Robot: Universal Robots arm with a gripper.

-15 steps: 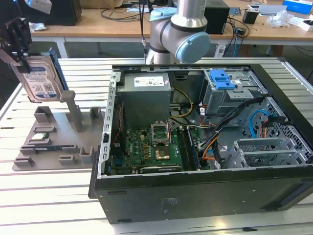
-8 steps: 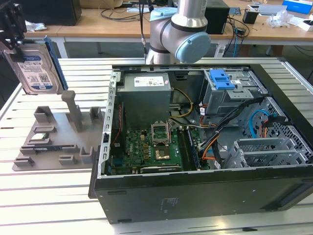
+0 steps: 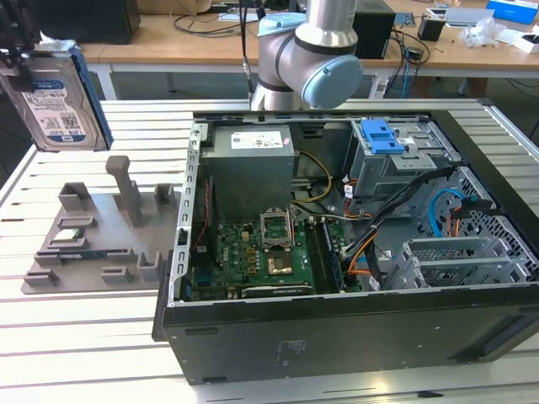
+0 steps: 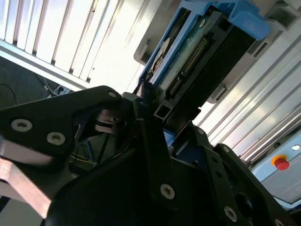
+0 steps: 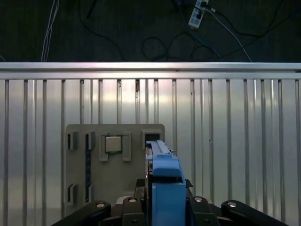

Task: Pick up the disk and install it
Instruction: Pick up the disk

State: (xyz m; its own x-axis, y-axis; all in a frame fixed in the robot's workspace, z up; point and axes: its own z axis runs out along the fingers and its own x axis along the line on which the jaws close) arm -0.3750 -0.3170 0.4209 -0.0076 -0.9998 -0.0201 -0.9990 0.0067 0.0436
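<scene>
Flat rectangular silver-metal disk with blue plastic rails hangs upright, clamped between black fingers, above the grey fixture plate, exterior view's left. Pick-up judged complete. Installation outstanding: the grey metal drive cage lies well apart, rightward.

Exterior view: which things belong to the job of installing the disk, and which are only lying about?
Job: the disk, gripped in the hand; open computer case; probably its drive cage.
Lying about: grey holder plate; small chip on it; desk clutter behind.

blue-railed disk over grey holder plate
</scene>
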